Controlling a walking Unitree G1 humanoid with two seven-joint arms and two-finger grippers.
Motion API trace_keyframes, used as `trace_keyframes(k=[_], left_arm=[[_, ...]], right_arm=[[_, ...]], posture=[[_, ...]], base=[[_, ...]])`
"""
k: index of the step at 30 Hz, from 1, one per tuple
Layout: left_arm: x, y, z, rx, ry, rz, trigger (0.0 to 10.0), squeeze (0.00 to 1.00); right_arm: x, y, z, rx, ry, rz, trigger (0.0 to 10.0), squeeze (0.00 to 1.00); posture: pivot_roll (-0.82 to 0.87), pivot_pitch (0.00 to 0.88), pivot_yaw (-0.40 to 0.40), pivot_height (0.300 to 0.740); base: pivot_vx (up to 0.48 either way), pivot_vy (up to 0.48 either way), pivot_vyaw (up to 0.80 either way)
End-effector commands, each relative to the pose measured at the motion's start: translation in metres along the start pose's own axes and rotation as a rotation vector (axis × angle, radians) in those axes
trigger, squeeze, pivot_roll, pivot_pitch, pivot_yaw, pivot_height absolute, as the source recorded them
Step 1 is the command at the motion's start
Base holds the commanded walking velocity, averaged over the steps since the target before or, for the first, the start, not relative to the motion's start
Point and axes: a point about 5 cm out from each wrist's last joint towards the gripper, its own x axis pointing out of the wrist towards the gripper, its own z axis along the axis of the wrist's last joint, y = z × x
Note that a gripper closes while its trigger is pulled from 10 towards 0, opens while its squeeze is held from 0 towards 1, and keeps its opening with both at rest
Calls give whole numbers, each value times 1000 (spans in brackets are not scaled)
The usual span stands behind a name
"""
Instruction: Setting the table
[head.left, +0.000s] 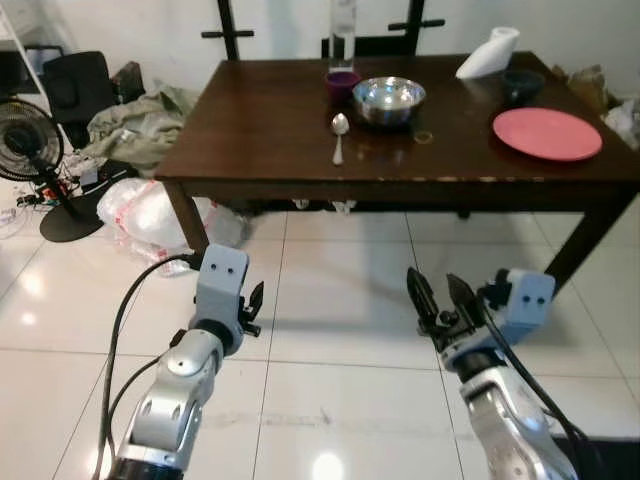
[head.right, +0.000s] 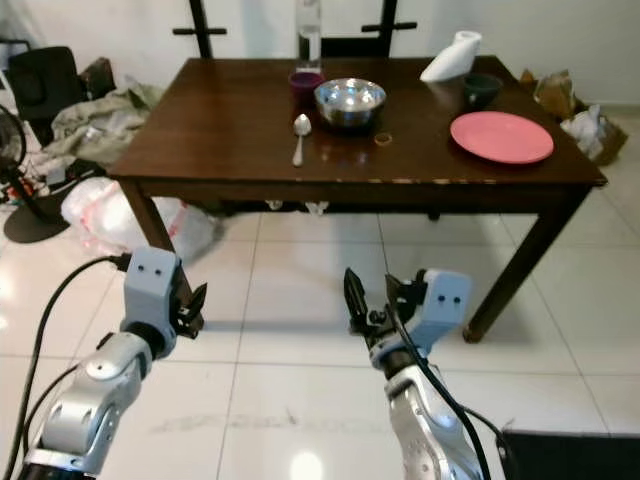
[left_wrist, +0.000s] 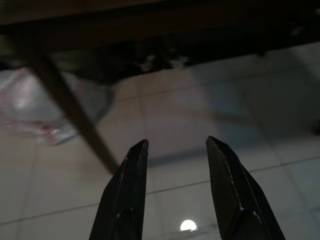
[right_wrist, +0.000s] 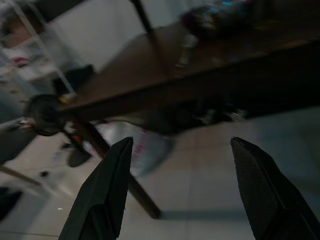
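A dark wooden table (head.left: 270, 130) stands ahead of me. On it are a steel bowl (head.left: 388, 98), a spoon (head.left: 339, 135) in front of it, a purple cup (head.left: 342, 80), a pink plate (head.left: 547, 133), a dark bowl (head.left: 522, 84), a tipped white roll (head.left: 488, 52) and a clear bottle (head.left: 342, 30). Both arms are held low over the tiled floor, short of the table's near edge. My left gripper (head.left: 252, 305) is open and empty, its fingers (left_wrist: 125, 195) pointing under the table. My right gripper (head.left: 440, 295) is open and empty too, its fingers (right_wrist: 107, 190) aimed toward the table.
A table leg (head.left: 188, 220) and a plastic bag (head.left: 145, 215) lie at the left front. Further left are a floor fan (head.left: 28, 140), a black chair (head.left: 75, 85) and a heap of cloth (head.left: 135, 120). Bags (head.left: 600, 90) sit at the far right.
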Motion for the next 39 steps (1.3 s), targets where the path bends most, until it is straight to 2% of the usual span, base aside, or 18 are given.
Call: trace_keyframes(k=[1,6,39], left_arm=[[-2,4,-13,4,56,28,10000,0],[-1,6,-12,6,57,46,10000,0],[3,22,-12,17,84,157,10000,0]], right_arm=[[-2,4,-4,25,17,24,10000,0],[-3,8,-3,47,14,49,10000,0],[-3,8,-5,69,24,50,10000,0]], posture=[[34,123,124,740],[37,128,128,740],[43,137,124,740]], base=[[0,0,788],[0,0,788],[0,0,788]])
